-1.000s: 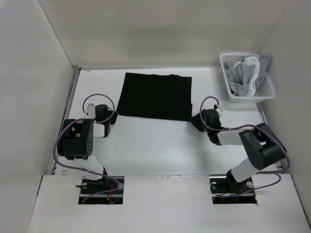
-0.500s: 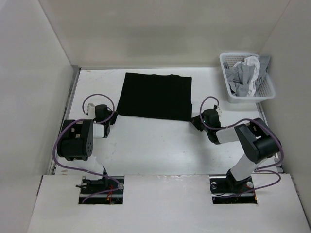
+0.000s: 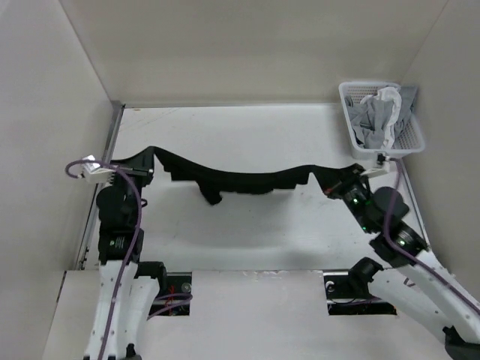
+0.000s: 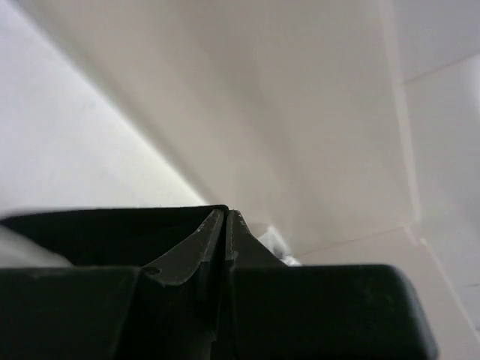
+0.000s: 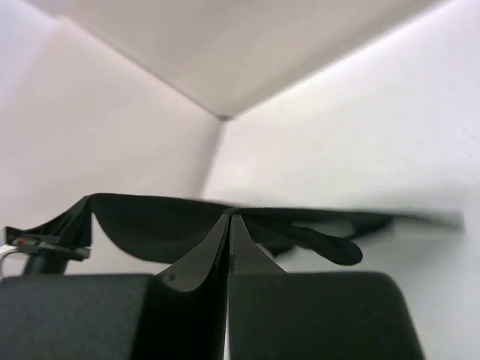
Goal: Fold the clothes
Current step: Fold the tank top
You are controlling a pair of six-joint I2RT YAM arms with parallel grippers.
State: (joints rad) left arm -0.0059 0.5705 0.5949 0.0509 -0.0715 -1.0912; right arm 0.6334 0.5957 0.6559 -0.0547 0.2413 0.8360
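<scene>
The black garment (image 3: pixel 240 181) hangs as a long, narrow band across the middle of the top view, stretched between the two arms and sagging in the centre. One loose flap droops from its lower edge left of centre. It casts a soft shadow on the white desk (image 3: pixel 247 232) beneath it.

The left fingers (image 3: pixel 144 160) sit at the left end of the band, in the left-middle of the frame. They are pressed together on the cloth there. In the left wrist view the left fingers (image 4: pixel 225 219) meet tip to tip with no gap, and dark fabric runs off to the left of them.

The right fingers (image 3: pixel 335 180) are at the right end of the band, right of centre. They too are closed tight and pinch the cloth's edge. In the right wrist view the right fingers (image 5: pixel 229 220) meet at their tips, and the garment (image 5: pixel 150 217) stretches flat across the frame behind them.

A white basket (image 3: pixel 411 144) stands in the upper right corner of the desk, well apart from the garment, with grey and white clothes (image 3: pixel 379 112) heaped inside
</scene>
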